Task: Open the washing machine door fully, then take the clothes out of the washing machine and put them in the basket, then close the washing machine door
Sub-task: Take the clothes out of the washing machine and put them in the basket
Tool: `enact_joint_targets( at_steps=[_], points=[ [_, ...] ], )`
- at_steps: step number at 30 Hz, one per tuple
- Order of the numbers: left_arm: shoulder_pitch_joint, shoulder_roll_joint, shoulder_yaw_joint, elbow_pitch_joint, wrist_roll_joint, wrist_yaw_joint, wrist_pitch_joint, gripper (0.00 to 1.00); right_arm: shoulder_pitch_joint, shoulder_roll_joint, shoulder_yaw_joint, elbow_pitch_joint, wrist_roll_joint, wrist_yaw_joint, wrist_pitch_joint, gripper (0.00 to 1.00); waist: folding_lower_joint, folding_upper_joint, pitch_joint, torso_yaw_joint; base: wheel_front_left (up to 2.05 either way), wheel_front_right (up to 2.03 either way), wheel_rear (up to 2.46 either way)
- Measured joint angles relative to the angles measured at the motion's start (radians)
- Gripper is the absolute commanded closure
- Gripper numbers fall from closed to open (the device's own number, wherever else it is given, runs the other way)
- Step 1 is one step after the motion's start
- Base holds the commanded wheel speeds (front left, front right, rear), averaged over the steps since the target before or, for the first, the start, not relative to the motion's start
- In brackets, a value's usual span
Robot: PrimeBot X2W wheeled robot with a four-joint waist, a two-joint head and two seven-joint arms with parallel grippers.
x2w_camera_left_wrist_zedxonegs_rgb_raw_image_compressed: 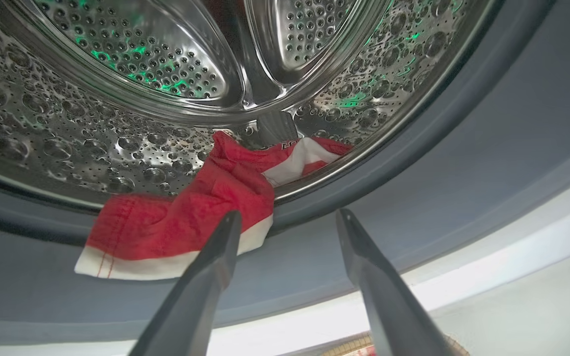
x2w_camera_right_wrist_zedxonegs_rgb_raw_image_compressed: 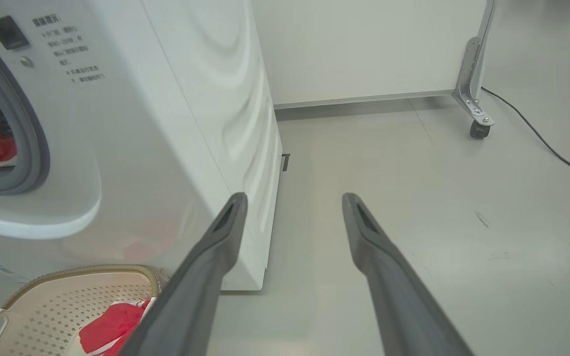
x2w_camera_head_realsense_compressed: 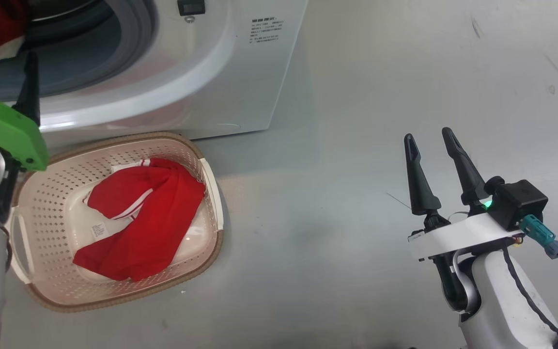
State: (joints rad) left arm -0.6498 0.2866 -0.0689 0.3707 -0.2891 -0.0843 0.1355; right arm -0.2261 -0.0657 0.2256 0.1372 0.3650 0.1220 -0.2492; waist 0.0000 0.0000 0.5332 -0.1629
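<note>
The left gripper [x2w_camera_left_wrist_zedxonegs_rgb_raw_image_compressed: 289,211] reaches toward the mouth of the washing machine [x2w_camera_head_realsense_compressed: 240,72] with its jaws spread and nothing between them. One finger lies just in front of a red garment [x2w_camera_left_wrist_zedxonegs_rgb_raw_image_compressed: 181,227] that spills from the steel drum [x2w_camera_left_wrist_zedxonegs_rgb_raw_image_compressed: 117,123] over the grey gasket [x2w_camera_left_wrist_zedxonegs_rgb_raw_image_compressed: 463,163], apparently lined up to pinch it. The basket [x2w_camera_head_realsense_compressed: 41,203] sits on the floor [x2w_camera_head_realsense_compressed: 356,145] right under the washer's front, probably to keep each carry short, and red clothes [x2w_camera_head_realsense_compressed: 153,213] lie inside it. The right gripper [x2w_camera_head_realsense_compressed: 428,134] hangs released and empty, well apart, seemingly parked clear. There are two grippers, one basket and two red heaps, though how many pieces are in each heap cannot be told.
</note>
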Motion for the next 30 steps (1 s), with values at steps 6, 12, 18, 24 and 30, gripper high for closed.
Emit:
enact_joint_targets(
  at_steps=[6,12,18,24,30],
  points=[
    [-0.078,0.028,-0.006,0.051,0.027,0.006,0.059,0.0,-0.017,0.004,0.008,0.0,0.003,0.0,0.0,0.0,0.0,0.0,0.032,-0.027,0.0,0.0,0.0],
    [-0.164,0.058,-0.002,0.109,0.036,0.012,0.111,0.0,-0.035,0.007,0.014,0.0,0.009,0.0,0.0,0.0,0.0,0.0,0.065,-0.056,0.0,0.0,0.0],
    [-0.219,0.084,0.007,0.17,0.039,0.019,0.155,0.0,-0.053,0.011,0.017,0.0,0.016,0.0,0.0,0.0,0.0,0.0,0.094,-0.086,0.0,0.0,0.0],
    [-0.259,0.1,0.007,0.222,0.048,0.028,0.181,0.0,-0.055,0.015,0.016,-0.002,0.022,0.0,0.0,0.0,0.0,0.0,0.122,-0.108,0.0,0.0,0.0],
    [-0.314,0.113,0.02,0.265,0.063,0.04,0.19,0.0,-0.074,0.017,0.014,-0.007,0.022,0.0,0.0,0.0,0.0,0.0,0.147,-0.119,0.0,0.0,0.0]
  ],
)
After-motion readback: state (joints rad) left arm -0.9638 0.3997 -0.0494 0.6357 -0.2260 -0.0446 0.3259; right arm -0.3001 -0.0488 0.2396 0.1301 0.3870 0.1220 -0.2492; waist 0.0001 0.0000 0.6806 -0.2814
